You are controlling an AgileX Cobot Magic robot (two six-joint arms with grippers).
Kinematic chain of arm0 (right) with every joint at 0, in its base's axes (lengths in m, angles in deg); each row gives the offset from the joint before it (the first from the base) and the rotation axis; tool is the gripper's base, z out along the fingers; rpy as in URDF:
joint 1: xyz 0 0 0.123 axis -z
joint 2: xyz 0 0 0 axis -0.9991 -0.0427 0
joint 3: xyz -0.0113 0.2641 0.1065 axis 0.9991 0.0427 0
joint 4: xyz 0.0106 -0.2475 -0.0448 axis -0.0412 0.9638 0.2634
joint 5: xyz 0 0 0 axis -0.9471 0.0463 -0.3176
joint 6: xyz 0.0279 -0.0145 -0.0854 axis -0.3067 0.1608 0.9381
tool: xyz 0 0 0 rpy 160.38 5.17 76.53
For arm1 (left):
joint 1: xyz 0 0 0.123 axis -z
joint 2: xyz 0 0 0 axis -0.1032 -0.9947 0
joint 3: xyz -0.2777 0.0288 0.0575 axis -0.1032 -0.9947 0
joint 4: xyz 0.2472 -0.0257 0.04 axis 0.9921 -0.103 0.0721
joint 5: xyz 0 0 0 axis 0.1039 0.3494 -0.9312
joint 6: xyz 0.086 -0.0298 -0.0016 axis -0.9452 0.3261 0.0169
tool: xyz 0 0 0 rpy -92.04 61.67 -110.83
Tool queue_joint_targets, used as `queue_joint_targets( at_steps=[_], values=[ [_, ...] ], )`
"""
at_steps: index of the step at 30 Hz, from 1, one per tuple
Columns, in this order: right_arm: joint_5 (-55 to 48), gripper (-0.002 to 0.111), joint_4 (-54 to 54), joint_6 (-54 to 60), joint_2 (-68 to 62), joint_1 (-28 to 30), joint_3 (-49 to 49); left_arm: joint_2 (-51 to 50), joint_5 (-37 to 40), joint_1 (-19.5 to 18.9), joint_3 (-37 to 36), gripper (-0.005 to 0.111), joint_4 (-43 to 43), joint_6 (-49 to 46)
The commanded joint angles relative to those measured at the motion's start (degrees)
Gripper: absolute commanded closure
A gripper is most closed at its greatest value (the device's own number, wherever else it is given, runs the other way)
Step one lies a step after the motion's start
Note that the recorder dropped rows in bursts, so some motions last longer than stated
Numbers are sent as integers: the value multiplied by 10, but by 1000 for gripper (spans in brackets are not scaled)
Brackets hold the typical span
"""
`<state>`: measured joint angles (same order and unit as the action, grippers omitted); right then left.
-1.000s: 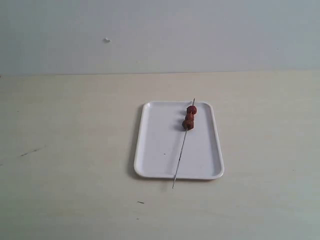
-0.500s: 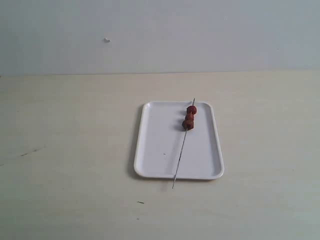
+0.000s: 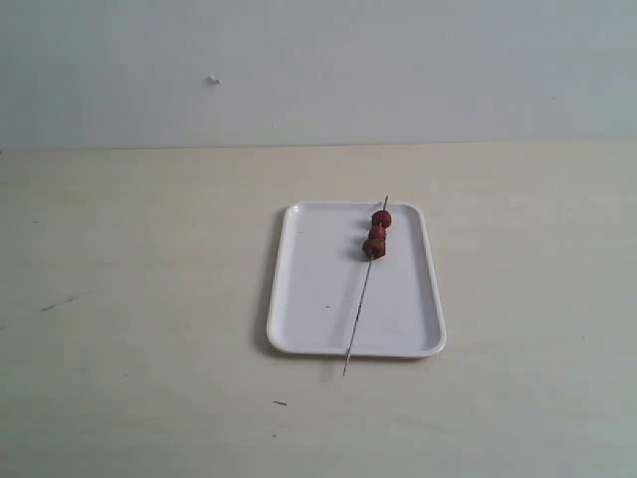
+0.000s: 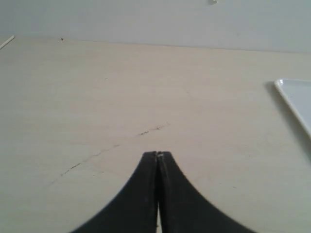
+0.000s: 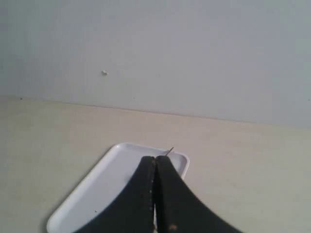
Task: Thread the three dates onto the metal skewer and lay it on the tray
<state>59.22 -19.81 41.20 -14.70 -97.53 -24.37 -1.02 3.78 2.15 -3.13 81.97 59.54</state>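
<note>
Three dates (image 3: 377, 234) on metal skewer (image 3: 360, 307) across tray (image 3: 314, 289), left claw (image 4: 157, 154), right claw (image 5: 155, 158) closed, empty

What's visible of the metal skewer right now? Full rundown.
The metal skewer is a very thin, straight, grey rod. It lies at a slant along the white tray, right of the tray's middle in the exterior view. Three dark red-brown dates sit threaded in a touching row near its far end. Its far tip reaches the far rim; its near end sticks out past the near rim over the table. Nothing grips it.
</note>
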Motion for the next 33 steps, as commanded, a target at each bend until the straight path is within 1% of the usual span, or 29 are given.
queue_joint_targets(
  at_steps=[1,7,10,12,14,17,25,26,28,30,33],
  values=[
    [-1,108,12,9,2,-1,3,4,0,-1,1,107,3,5],
    [-16,108,104,37,4,7,3,4,0,-1,1,107,3,5],
    [-49,108,107,25,54,55,16,4,0,-1,1,107,3,5],
    [-45,108,106,11,105,94,40,4,0,-1,1,107,3,5],
    [-35,108,107,15,143,116,60,4,0,-1,1,107,3,5],
    [-4,108,115,16,184,120,81,4,0,-1,1,107,3,5],
    [-9,108,130,15,209,120,89,4,0,-1,1,107,3,5],
    [-14,108,145,0,209,120,93,4,0,-1,1,107,3,5],
    [-16,108,203,-72,216,120,102,4,0,-1,1,107,3,5],
    [-16,108,300,-202,226,120,112,4,0,-1,1,107,3,5],
    [-17,108,414,-358,244,120,132,4,0,-1,1,107,3,5]
  ],
)
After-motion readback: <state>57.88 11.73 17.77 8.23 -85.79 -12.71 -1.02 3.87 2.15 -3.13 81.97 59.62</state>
